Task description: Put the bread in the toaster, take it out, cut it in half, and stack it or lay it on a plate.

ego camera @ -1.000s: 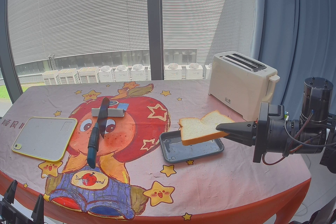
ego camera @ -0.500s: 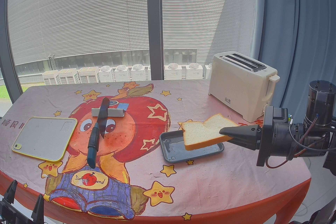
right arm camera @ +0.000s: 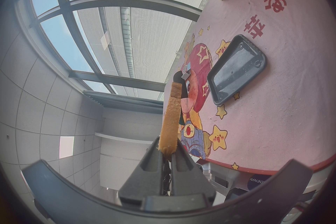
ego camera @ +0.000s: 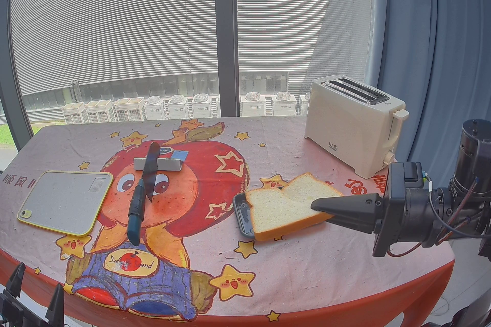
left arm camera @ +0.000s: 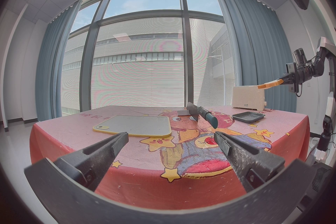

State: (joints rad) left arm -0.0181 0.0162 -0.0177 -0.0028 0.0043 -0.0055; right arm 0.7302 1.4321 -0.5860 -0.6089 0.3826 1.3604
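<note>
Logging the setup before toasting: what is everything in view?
bread: one slice, white, brown crust, held above the tray
toaster: one, cream, table's far right
tray: one, dark grey, on the cloth below the bread
knife: one, teal handle, blade propped on the block
block: one, pale grey, centre-left
cutting board: one, grey, yellow rim, left side
tablecloth: one, pink cartoon print, covering the table
right gripper: one, black, shut on the bread
left gripper: one, black, open, at the table's near edge
</note>
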